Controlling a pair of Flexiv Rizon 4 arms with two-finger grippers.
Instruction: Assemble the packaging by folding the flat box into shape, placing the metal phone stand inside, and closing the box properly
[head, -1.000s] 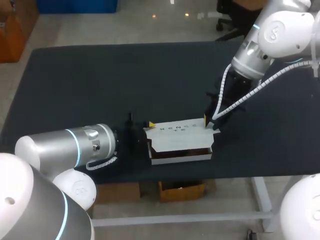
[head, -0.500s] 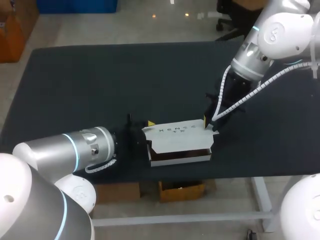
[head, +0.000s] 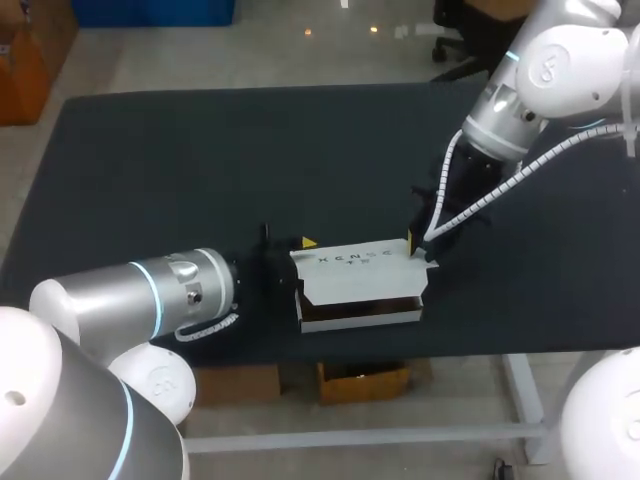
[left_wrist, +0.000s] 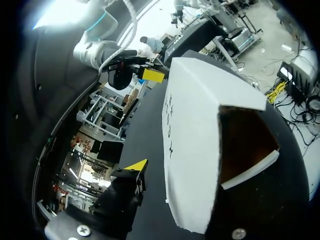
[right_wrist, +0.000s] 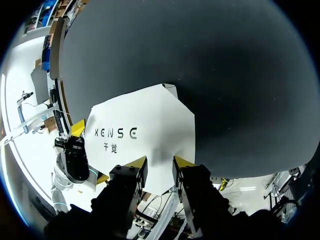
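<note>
The white box (head: 360, 272) lies near the table's front edge, its printed lid down and its front gaping over a brown inside. No phone stand shows in any view. My left gripper (head: 302, 265) is at the box's left end, open. In the left wrist view one yellow fingertip (left_wrist: 136, 165) stands off the box's (left_wrist: 192, 150) lid, with a dark gap between them. My right gripper (head: 420, 248) is open and comes down on the lid's right end. In the right wrist view this right gripper (right_wrist: 160, 165) has both tips on the near edge of the box (right_wrist: 145, 125).
The black table (head: 200, 160) stretches bare behind and to the left of the box. Its front edge runs just below the box. My left arm's grey link (head: 140, 295) lies low along that front edge.
My left gripper's fingers have spread apart at the box's left end, and its yellow tip has shifted slightly. The box's left corner moved a little. The right arm has stayed put.
</note>
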